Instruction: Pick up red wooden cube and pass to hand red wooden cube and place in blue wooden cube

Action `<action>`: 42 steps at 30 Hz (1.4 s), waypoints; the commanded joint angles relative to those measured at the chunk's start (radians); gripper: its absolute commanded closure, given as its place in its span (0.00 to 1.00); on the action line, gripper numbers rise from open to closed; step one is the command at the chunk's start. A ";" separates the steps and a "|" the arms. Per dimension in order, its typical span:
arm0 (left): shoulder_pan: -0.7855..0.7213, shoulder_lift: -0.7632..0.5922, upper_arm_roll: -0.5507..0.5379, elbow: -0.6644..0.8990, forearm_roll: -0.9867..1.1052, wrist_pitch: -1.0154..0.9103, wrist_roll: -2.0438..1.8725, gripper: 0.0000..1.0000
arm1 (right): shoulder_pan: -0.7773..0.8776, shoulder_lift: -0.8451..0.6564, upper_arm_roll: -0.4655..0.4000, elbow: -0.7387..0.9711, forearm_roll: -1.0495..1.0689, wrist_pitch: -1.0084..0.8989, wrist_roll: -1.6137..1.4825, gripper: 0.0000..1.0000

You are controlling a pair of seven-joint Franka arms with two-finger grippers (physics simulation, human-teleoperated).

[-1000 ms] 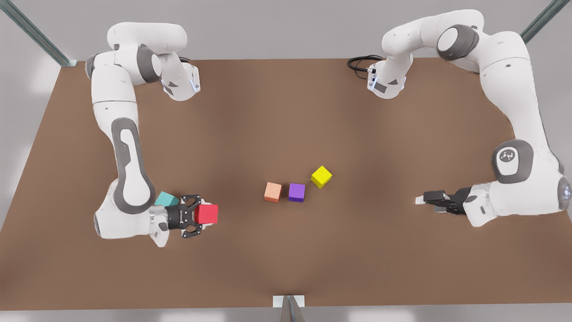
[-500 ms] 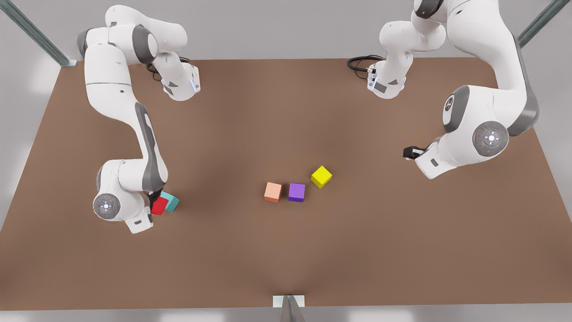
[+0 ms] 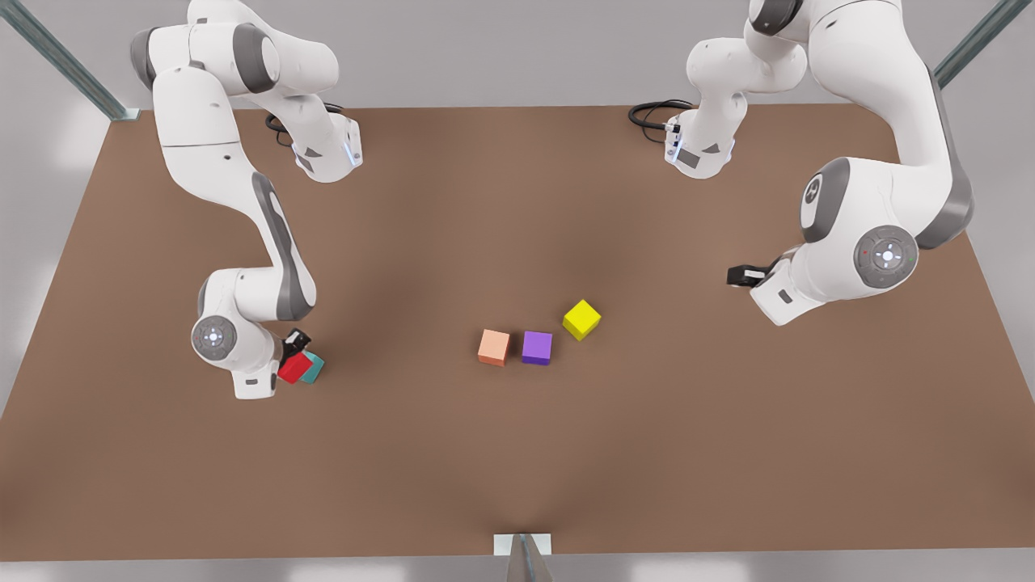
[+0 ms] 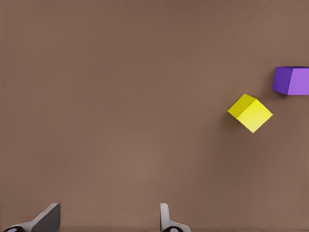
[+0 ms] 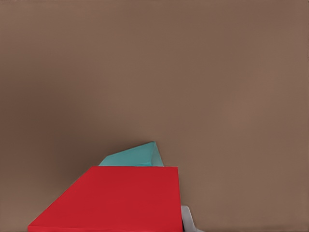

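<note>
The red wooden cube (image 3: pixel 292 370) is at the front view's left, held in my right gripper (image 3: pixel 293 356), the hand with black linkage fingers, which is shut on it. The cube hangs tilted, right against the blue wooden cube (image 3: pixel 314 369) on the table. In the right wrist view the red wooden cube (image 5: pixel 116 200) sits large and close, with the blue wooden cube (image 5: pixel 134 156) just beyond it and a white fingertip (image 5: pixel 189 220) at its side. At the front view's right my left gripper (image 3: pixel 738 276) waits above the table. Its fingers (image 4: pixel 48 218) stand open around nothing.
A salmon-orange cube (image 3: pixel 493 347), a purple cube (image 3: pixel 537 347) and a yellow cube (image 3: pixel 581 319) lie near the middle of the brown table (image 3: pixel 517 453). The yellow cube (image 4: pixel 250 112) and purple cube (image 4: pixel 291 80) lie beyond my left gripper. A black cable (image 3: pixel 651 113) lies at the far edge.
My right gripper has turned from level to pointing down and carried the red cube left, onto the blue cube. My left gripper moved toward the far edge and rose.
</note>
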 commanded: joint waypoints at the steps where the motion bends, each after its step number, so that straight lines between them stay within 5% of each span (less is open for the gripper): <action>1: -0.002 0.000 0.000 -0.001 0.001 -0.003 -0.041 0.00 | 0.000 -0.003 0.000 -0.013 -0.009 0.040 0.254 0.41; 13: 0.001 0.000 0.001 0.004 0.002 -0.002 -0.042 0.00 | 0.000 -0.020 0.000 -0.070 -0.009 0.039 0.254 0.41; 14: 0.001 0.000 0.001 0.004 0.007 -0.002 -0.042 0.00 | 0.000 -0.020 0.000 -0.068 -0.009 0.039 0.254 0.33; 15: 0.001 0.000 0.001 0.004 0.008 -0.002 -0.042 0.00 | 0.000 -0.018 0.000 -0.067 -0.004 0.039 0.256 0.00; 30: 0.007 0.002 0.004 0.004 0.010 -0.002 -0.039 0.00 | 0.006 -0.048 0.008 0.005 0.016 -0.057 0.276 0.00; 33: 0.007 0.002 0.004 0.004 0.010 -0.002 -0.039 0.00 | 0.012 -0.086 0.011 0.091 0.057 -0.188 0.316 0.00; 37: 0.007 0.007 0.004 0.004 0.010 -0.002 -0.039 0.00 | 0.029 -0.080 0.008 0.465 0.082 -0.745 0.659 0.00; 39: 0.007 0.007 0.004 0.004 0.010 -0.002 -0.039 0.00 | 0.029 -0.074 -0.005 0.657 -0.082 -0.964 0.749 0.00; 42: 0.007 0.007 0.004 0.004 0.010 -0.002 -0.041 0.00 | 0.011 -0.100 -0.011 0.719 -0.093 -1.135 0.852 0.00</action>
